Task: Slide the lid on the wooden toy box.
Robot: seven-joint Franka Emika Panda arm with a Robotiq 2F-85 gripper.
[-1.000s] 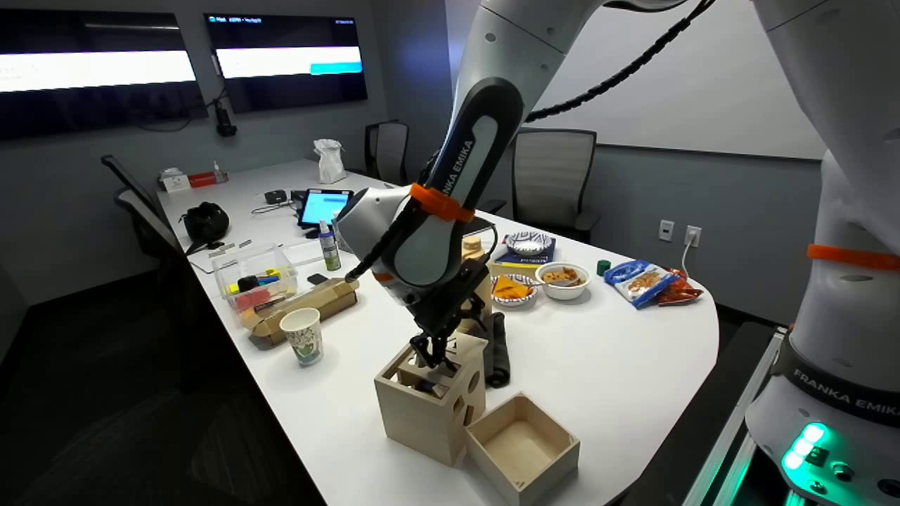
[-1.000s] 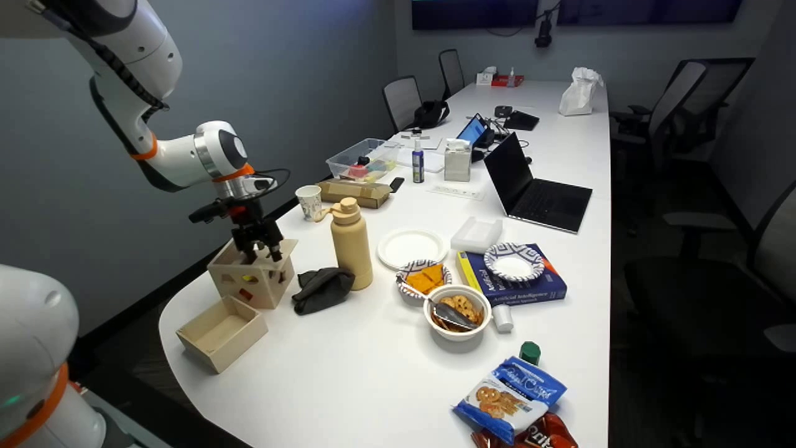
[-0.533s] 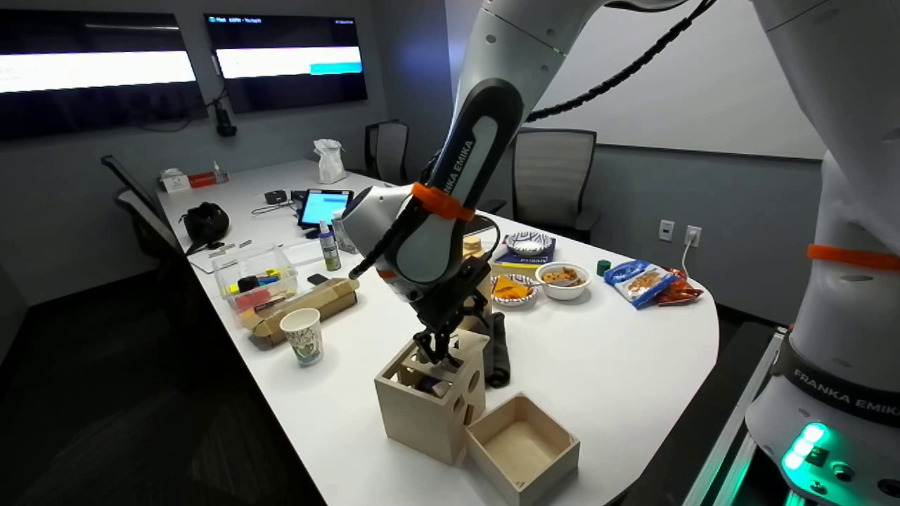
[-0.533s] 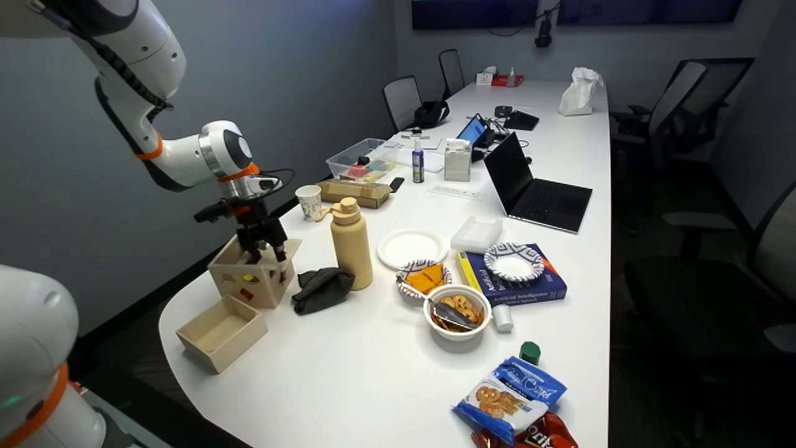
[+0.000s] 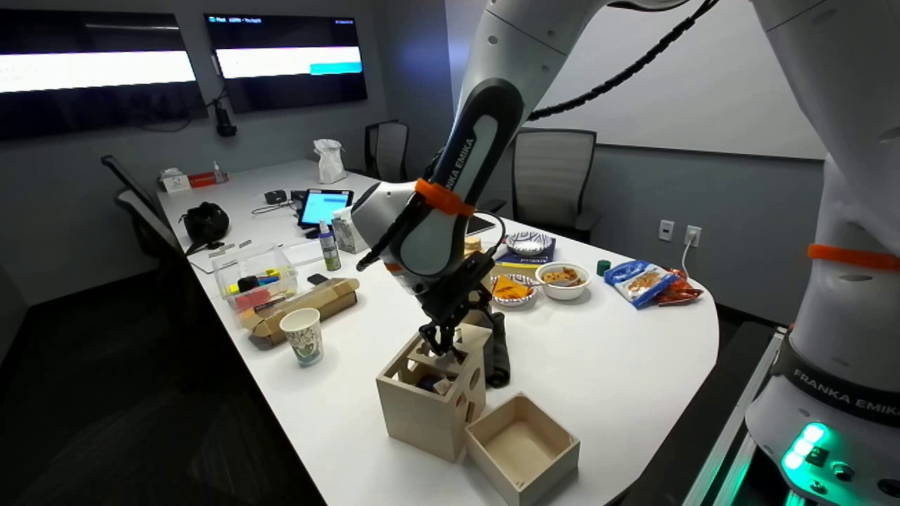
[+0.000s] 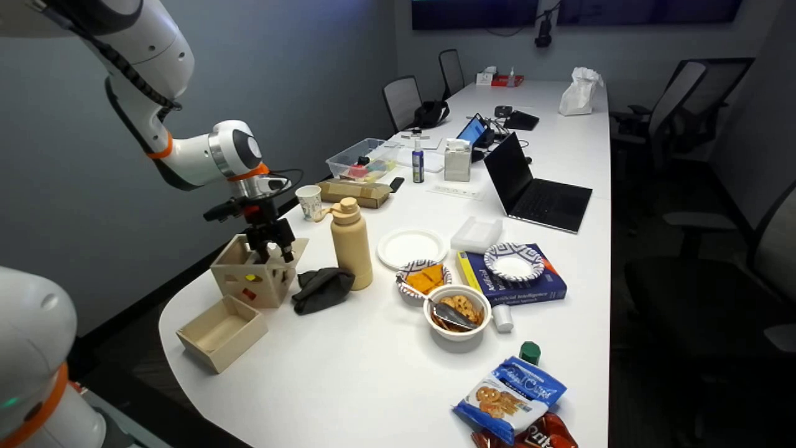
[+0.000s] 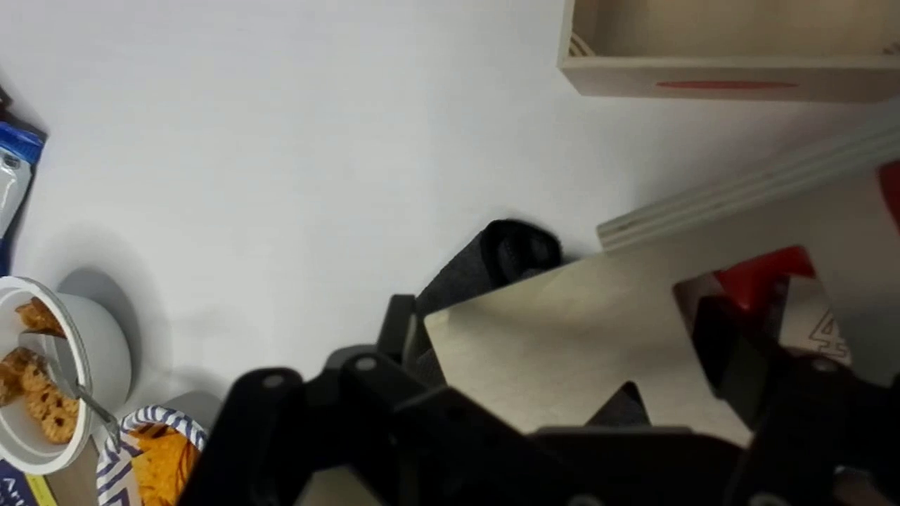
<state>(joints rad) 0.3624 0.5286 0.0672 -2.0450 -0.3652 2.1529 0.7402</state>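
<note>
Lid [image 7: 590,337] is partway on over here. It lies across the top of the wooden toy box [image 5: 422,420], one edge sticking out past the side by the dark cloth [image 6: 323,291], with a wide gap at the opposite end. A few loose pieces [image 5: 442,386] show inside through that gap, and in an exterior view you get bits of yellow and red [image 6: 250,277] through the holes in the box's side.

My gripper [image 6: 276,256] is right down at the lid, pointing downward, its fingers [image 7: 401,323] spread wide apart. In my wrist view one sits just beside the overhanging corner and the other is at the square cutout, where red and pale pieces [image 7: 763,274] show through. Honestly can't tell how deep either one goes, or whether they're touching the wood.

Just beside the toy box is a low hollow wooden box [image 5: 555,469] with its open side up. A tan bottle [image 6: 352,249] stands upright with the cloth bunched by its base. Paper cup [image 5: 302,341] is near a long cardboard box [image 5: 322,309] further along the white table [image 6: 385,373], and a bowl of cookies [image 6: 457,335] with a serving utensil [image 6: 452,316] in it sits well apart from the lid.
</note>
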